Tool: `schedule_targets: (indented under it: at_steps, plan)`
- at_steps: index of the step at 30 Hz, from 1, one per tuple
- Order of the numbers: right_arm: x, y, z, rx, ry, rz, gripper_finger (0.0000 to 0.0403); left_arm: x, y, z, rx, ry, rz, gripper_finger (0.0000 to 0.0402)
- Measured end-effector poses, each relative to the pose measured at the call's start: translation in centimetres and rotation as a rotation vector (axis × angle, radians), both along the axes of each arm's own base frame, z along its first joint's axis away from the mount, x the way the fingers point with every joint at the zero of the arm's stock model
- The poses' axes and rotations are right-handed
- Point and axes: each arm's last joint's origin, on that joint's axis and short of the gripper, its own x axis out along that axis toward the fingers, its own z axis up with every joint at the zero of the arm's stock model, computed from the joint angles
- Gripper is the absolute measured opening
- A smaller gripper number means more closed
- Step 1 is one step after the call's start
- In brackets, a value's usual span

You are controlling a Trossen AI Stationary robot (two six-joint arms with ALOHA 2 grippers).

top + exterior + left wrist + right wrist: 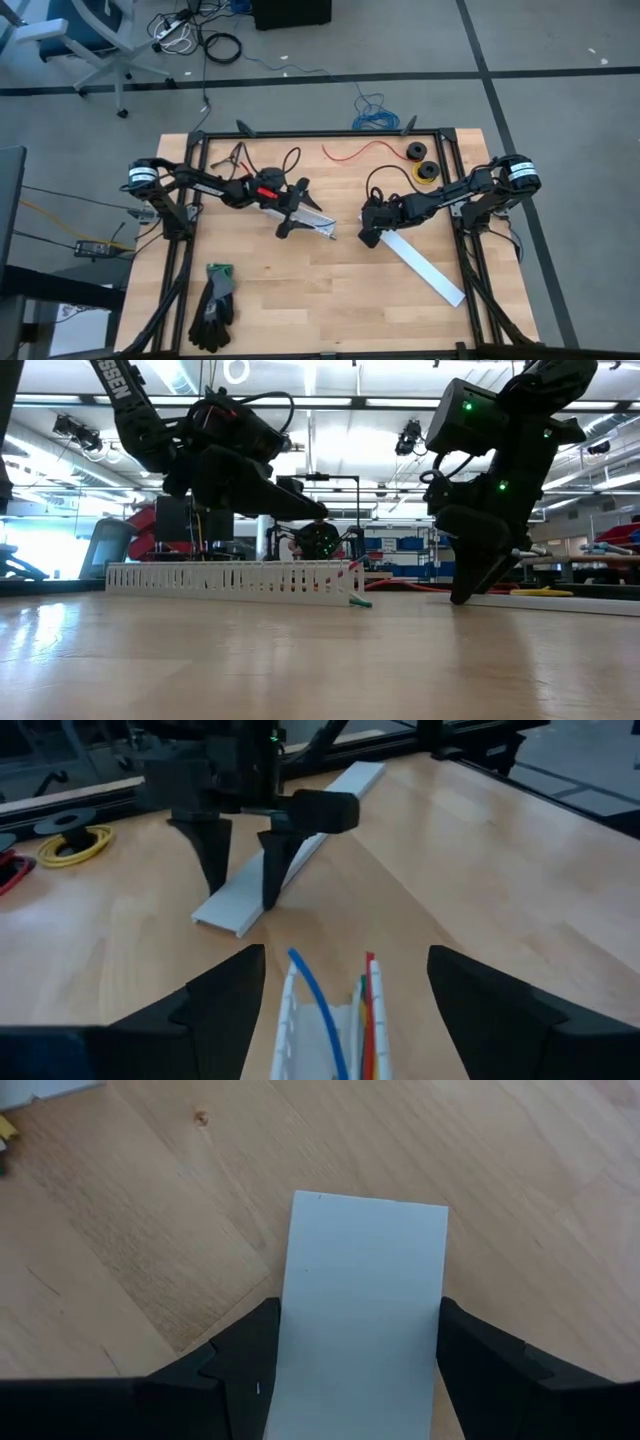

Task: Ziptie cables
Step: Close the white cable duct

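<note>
A white slotted channel (pixel 320 222) lies on the wooden table, left of centre. The cables (pixel 322 1005), blue, red, yellow and green, lie inside it, and their ends stick out at its end (pixel 358 598). My left gripper (pixel 347 952) is open; its fingers hover above that channel end (pixel 300 1040), apart from it. A flat white cover strip (pixel 430 270) lies right of centre. My right gripper (pixel 360 1305) is shut on its end and points steeply down. My right gripper pinches the white strip between its two fingers by its two long edges (pixel 290 1330), close to the end nearer the channel. The fingers come steeply from above and lie across the strip. The strip lies flat on the table.
Black and green gloves (pixel 215 300) lie near the front left. A thin red wire (pixel 360 152) and two black spools (pixel 420 162) sit at the back right, with a yellow wire coil (pixel 70 845) nearby. A black frame (pixel 320 133) rims the table.
</note>
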Motion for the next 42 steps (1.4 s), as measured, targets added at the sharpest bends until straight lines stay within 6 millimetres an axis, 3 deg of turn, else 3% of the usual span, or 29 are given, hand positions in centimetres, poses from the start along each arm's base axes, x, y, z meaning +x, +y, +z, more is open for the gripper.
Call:
schedule_targets:
  at_steps: [12,20,28,34,42]
  plan:
    - [0.0,0.0,0.0,0.004,-0.002,0.001,0.0235,0.0,-0.2,0.0,-0.031,0.012,-0.006,0.0294]
    - [0.0,0.0,0.0,0.004,-0.001,0.002,0.0234,0.0,-0.3,-0.6,-0.054,0.135,0.009,0.0331]
    - [0.0,0.0,0.0,0.010,-0.002,0.005,0.0234,1.4,0.0,-1.5,0.041,0.168,0.023,0.0394]
    - [0.1,0.1,0.0,0.019,-0.002,0.019,0.0235,2.3,0.0,-1.9,0.053,0.176,0.014,0.0396]
    - [0.1,0.1,0.0,0.021,-0.005,0.031,0.0235,3.9,-0.5,-3.8,0.046,0.238,-0.005,0.0395]
